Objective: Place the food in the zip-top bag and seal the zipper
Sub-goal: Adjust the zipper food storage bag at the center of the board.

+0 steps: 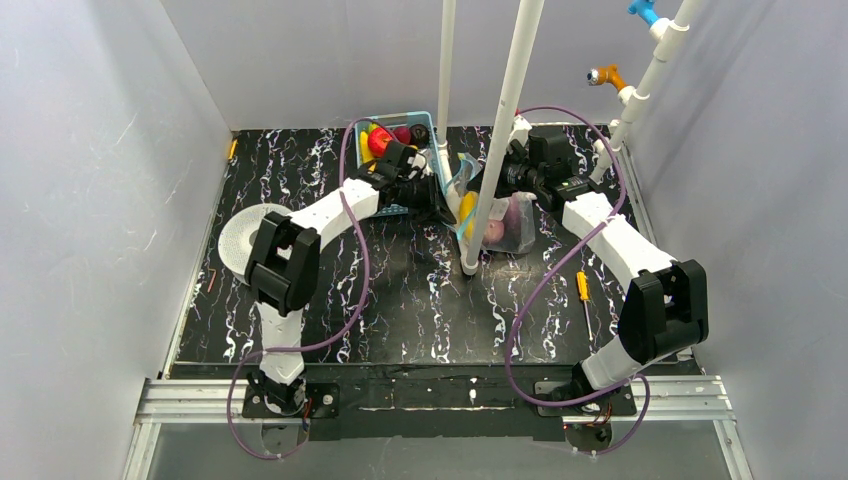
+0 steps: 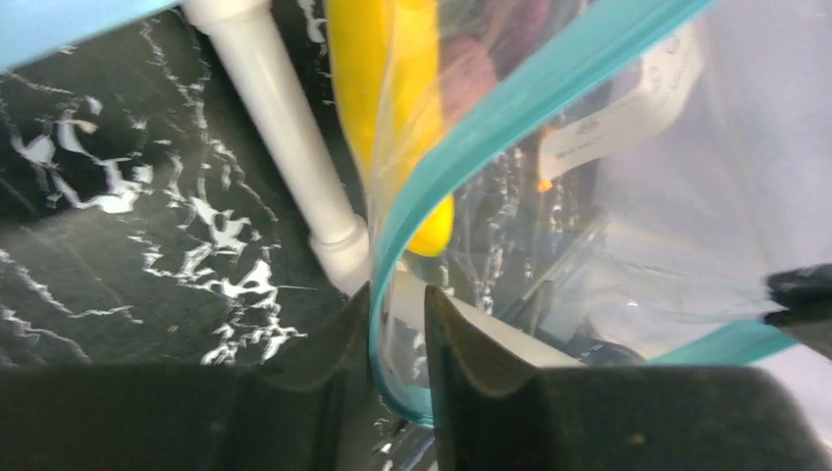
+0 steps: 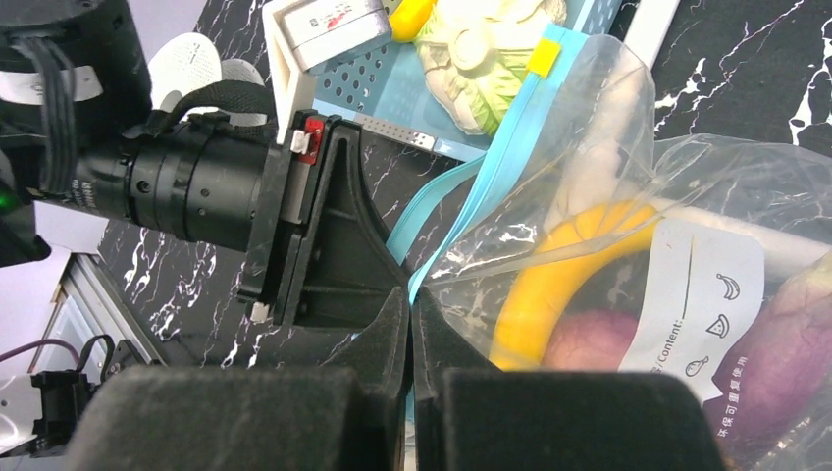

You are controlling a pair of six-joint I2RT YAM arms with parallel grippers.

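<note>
While my right claw (image 3: pixel 410 304) clamps the zip-top bag (image 3: pixel 628 128), my left claw (image 2: pixel 397 299) straddles the zipper (image 2: pixel 510 108) unclenched, needing to pinch next.

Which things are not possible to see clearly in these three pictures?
- Zip-top bag mouth: top view, white pole crosses it.
- Left gripper: whether it pinches the zipper; left wrist view, blurred.
- Purple food: right wrist view, the bag's label and frame edge cut it off.

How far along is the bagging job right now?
Done: banana and purple pieces are inside the zip-top bag. In hand: right gripper pinches the zipper; left gripper straddles it. Left: the zipper gapes unsealed, and a red fruit sits in the basket.
</note>
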